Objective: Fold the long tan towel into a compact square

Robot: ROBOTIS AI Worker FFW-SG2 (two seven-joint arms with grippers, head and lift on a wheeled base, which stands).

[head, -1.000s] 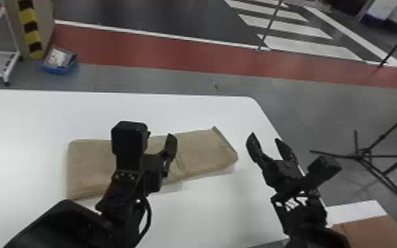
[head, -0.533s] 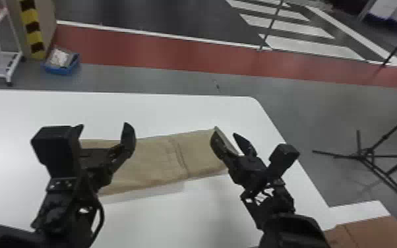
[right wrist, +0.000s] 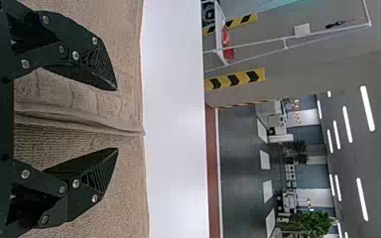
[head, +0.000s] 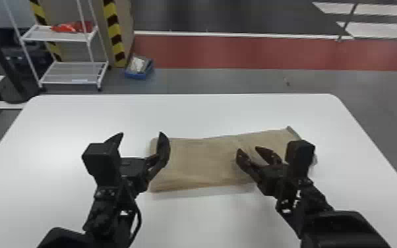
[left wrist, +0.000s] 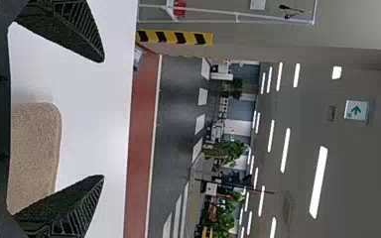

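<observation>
While the towel (head: 201,161) lies long and flat on the white table (head: 191,221), stretched from nine o'clock to about two, the right gripper (head: 248,149) has come in from its two o'clock end to sit by the crosswise ridge (right wrist: 79,121), fingers spread. The left gripper (head: 140,133), likewise open and empty, has slid to the nine o'clock end, which probably sets up a fold, though whether any fingertip touches cloth is hard to tell.
</observation>
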